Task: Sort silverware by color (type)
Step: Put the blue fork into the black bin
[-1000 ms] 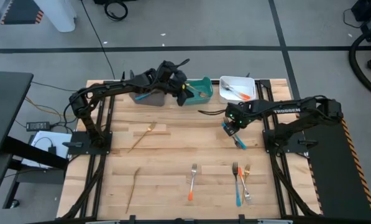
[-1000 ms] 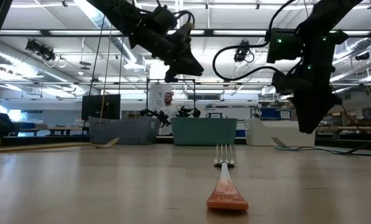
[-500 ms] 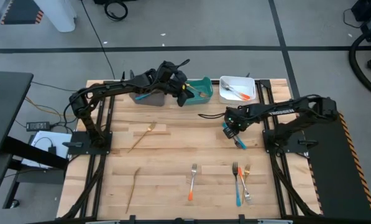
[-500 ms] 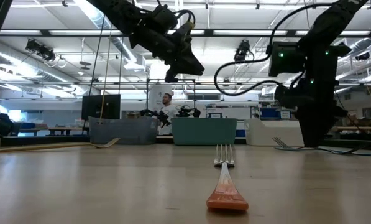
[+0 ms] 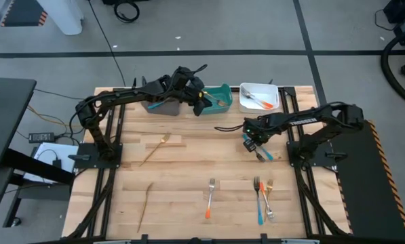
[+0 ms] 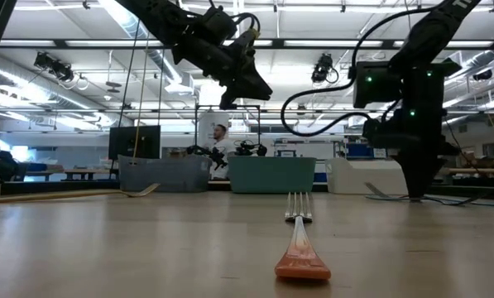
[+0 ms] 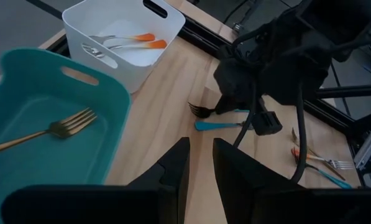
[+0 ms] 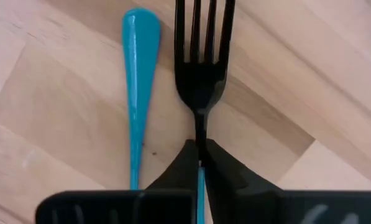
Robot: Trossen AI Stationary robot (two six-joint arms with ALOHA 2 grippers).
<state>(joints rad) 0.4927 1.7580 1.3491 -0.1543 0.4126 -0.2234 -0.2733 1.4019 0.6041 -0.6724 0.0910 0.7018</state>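
Down at the table's right middle, my right gripper is shut on a blue-handled fork with a dark head. A second blue handle lies on the wood right beside it. My left gripper hangs over the teal bin, its fingers a little apart with nothing between them. A gold fork lies in the teal bin. Orange-handled pieces lie in the white bin. My right gripper pinches the fork's thin neck between its two fingertips, where the dark head meets the blue handle. The fingers come from above, pointing down, one on each side of the fork. The fork lies flat on the table.
A grey bin stands left of the teal one. Two gold pieces lie on the table's left half. An orange fork and a mixed cluster lie near the front edge.
My right gripper has come down from above the blue fork to the table top, a little toward the near edge. The left arm has kept still.
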